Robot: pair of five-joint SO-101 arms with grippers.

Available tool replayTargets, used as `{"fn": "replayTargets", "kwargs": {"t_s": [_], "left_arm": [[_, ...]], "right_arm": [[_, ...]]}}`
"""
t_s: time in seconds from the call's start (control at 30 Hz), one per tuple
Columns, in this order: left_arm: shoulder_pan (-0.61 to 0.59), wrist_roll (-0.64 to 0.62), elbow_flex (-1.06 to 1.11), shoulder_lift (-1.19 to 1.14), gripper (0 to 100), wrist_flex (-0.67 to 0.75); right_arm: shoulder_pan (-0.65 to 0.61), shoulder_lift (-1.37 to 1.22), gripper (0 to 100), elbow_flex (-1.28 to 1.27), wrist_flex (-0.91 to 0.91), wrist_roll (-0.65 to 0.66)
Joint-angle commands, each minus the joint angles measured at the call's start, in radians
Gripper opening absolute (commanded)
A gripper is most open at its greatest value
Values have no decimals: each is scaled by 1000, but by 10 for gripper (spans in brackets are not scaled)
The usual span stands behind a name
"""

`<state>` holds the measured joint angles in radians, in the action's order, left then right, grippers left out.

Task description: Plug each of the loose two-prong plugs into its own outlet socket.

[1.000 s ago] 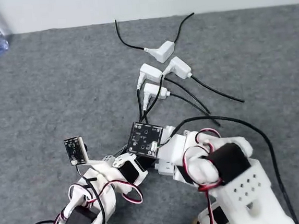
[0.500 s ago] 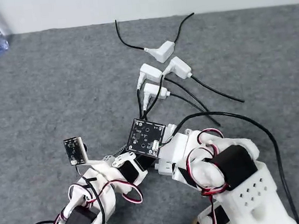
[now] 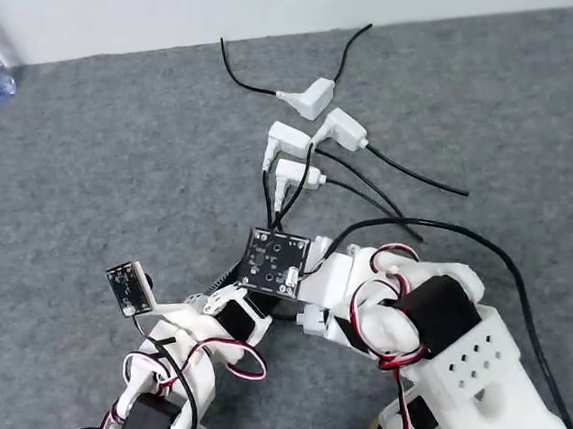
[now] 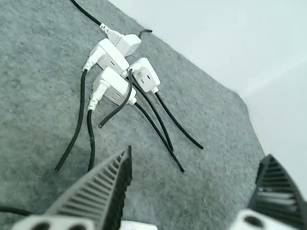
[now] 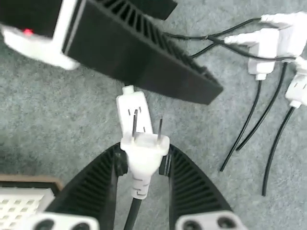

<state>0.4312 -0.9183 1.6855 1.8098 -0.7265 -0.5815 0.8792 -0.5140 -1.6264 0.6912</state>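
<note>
Plug (image 5: 142, 165) is clenched between the fingers of the right claw (image 5: 143, 156), well above the grey mat (image 3: 112, 169), prongs pointing away from the wrist. Down ahead of it lies a loose socket (image 5: 133, 104), slots up. One prong lines up over its face and the other seems to run wide.

I'd say the right arm ought to twist a little and shift sideways until both prongs meet both slots, then push straight along the prongs, slowly. The socket looks light and would likely skid.

The left claw (image 4: 197, 158) is spread wide, holding nothing, and one of its fingers (image 5: 144, 52) crosses well above that socket. Closing on it to brace it would help. The other sockets (image 3: 305, 143) lie bunched with their cords, well apart.

I can read no writing on any of it.
</note>
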Motion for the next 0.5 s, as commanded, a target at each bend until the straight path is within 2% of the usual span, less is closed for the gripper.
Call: {"fn": "replayTargets", "kwargs": {"t_s": [0.0,0.2,0.47], "left_arm": [[-3,-8,-10,9,385,25],[153,-9,-10,9,385,-55],[160,-6,-12,9,385,-57]], "right_arm": [[-2,-10,8,5,41,9],[24,-15,8,2,79,46],[62,-125,8,8,131,48]]}}
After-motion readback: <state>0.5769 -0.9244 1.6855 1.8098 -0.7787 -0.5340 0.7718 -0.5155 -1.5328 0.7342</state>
